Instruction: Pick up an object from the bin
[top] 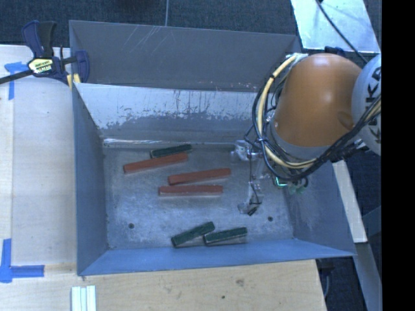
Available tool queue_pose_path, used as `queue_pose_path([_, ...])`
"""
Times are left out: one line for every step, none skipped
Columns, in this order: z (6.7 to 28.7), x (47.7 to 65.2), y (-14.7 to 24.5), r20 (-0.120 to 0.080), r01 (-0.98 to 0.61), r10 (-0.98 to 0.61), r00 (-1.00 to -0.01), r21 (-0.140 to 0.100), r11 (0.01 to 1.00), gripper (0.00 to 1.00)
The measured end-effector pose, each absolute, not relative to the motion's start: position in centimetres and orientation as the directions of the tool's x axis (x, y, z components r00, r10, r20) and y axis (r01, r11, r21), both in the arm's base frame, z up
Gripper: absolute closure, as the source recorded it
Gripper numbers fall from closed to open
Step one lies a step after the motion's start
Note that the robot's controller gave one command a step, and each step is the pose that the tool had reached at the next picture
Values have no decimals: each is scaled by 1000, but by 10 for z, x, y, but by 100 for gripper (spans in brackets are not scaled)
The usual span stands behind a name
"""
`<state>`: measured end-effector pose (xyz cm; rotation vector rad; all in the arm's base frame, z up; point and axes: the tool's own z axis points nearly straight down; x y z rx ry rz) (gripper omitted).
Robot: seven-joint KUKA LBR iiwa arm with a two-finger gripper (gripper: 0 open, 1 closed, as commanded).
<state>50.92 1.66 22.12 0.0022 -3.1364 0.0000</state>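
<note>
Hanging low, the gripper [250, 203] had picked nothing yet; open or closed, I could not tell. Next it had to reach the nearest red bar [191, 190].

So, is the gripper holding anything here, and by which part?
Nothing that shows: the gripper is over bare floor at the right of the bin, apart from the nearest brown bar and dark green bar.
</note>
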Motion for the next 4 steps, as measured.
queue_pose_path([110,577,12,-1,-69,-69,-998,-1,998,0])
queue_pose_path([69,598,15,-3,-151,-151,-988,-1,988,0])
queue_pose_path([75,601,16,-14,-149,-149,-989,1,989,100])
queue_pose_path([217,581,32,-11,-211,-211,-977,-2,978,100])
